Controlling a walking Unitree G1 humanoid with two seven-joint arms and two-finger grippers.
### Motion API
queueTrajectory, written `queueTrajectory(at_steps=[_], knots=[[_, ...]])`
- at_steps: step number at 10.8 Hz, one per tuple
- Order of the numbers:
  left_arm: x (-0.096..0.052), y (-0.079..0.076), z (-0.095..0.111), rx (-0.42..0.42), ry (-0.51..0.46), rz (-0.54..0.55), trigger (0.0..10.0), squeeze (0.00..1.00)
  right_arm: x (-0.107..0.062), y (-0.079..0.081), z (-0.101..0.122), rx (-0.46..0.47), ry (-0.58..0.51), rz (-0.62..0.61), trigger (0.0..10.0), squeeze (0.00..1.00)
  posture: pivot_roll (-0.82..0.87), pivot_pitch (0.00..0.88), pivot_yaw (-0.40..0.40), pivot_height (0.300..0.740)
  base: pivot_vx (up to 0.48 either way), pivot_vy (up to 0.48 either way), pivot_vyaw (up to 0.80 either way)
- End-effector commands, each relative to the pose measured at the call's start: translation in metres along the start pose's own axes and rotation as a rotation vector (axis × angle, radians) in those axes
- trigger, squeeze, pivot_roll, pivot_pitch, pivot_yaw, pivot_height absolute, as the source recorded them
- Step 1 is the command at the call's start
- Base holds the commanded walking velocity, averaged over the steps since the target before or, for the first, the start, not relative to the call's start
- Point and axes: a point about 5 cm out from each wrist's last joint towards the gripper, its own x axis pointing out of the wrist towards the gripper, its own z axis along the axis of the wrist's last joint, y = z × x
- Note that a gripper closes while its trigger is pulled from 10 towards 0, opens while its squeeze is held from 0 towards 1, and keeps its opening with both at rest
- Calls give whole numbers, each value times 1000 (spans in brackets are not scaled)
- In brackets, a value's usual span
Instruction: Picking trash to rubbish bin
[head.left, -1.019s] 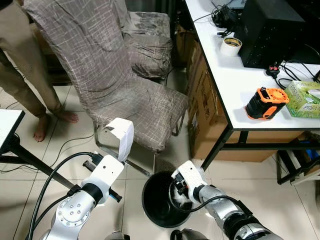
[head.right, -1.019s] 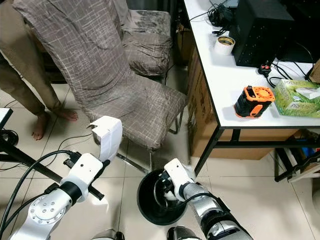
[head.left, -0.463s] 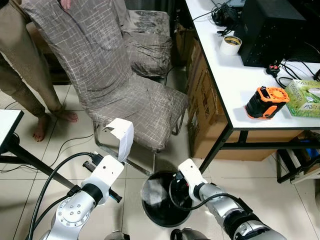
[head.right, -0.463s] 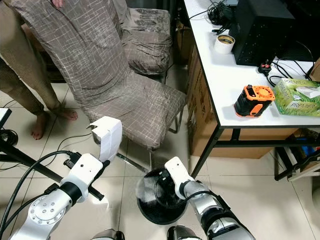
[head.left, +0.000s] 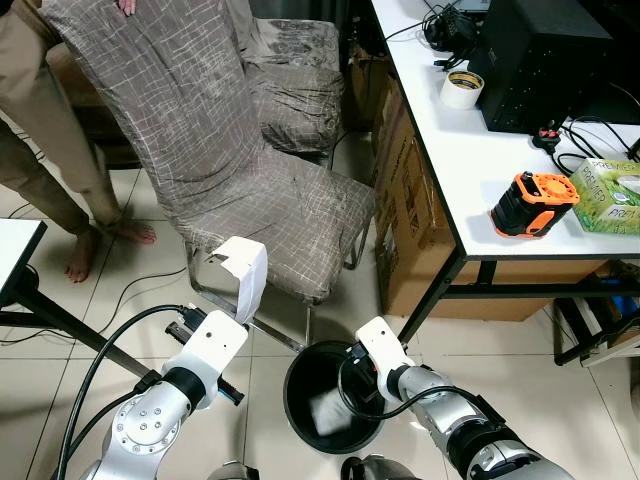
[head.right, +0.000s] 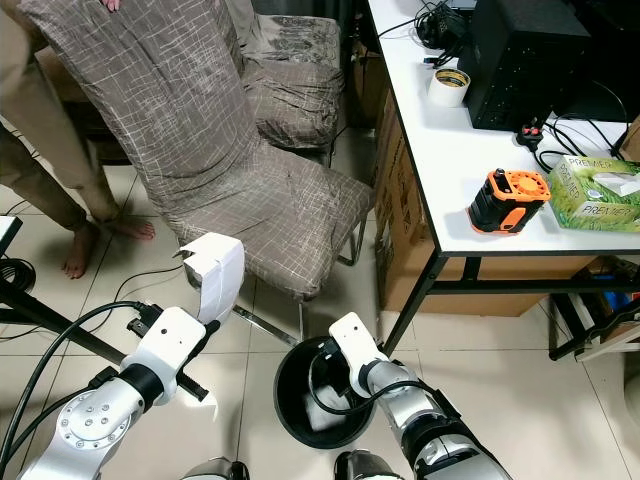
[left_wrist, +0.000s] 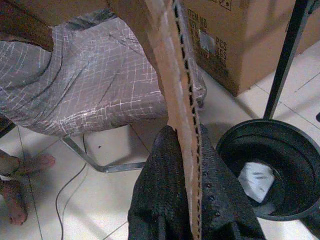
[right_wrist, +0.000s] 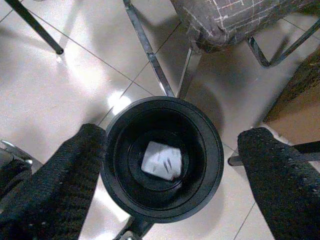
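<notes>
Holding: left gripper (left_wrist: 187, 200) is clamped on a flat piece of cardboard (head.left: 245, 272), which stands upright from the jaws, long axis roughly vertical.
Bin: black rubbish bin (head.left: 300, 420) sits on the tiled floor (head.left: 260, 440) between the two arms, just in front of the grey chair (head.left: 270, 200).
Already in: one white scrap (right_wrist: 161, 160) lies at the bin's bottom.
Right gripper (right_wrist: 170, 165): spread wide and empty, directly above the bin's mouth.
Key relation: bin lies to the robot's right of the cardboard and lower; the left arm carries it, so it likely must swing rightward, over the rim.
Risk: tall sheet may catch the rim or the right arm.
</notes>
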Motion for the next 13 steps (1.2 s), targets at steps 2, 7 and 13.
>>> queueTrajectory(at_steps=[2,7,13], knots=[[-1,-3,3,7,-8,-10,10000,0,-2,-2,-4,4,10,-9,10000,1000,12,158,-60,740,0,0,0],[36,-28,-12,-262,-29,94,10000,0,-83,-16,3,132,-419,-348,10000,0,-148,53,-63,740,0,0,0],[36,-24,-49,-288,85,137,10000,0,-72,-10,-7,130,-285,-293,10000,0,-102,7,-74,740,0,0,0]])
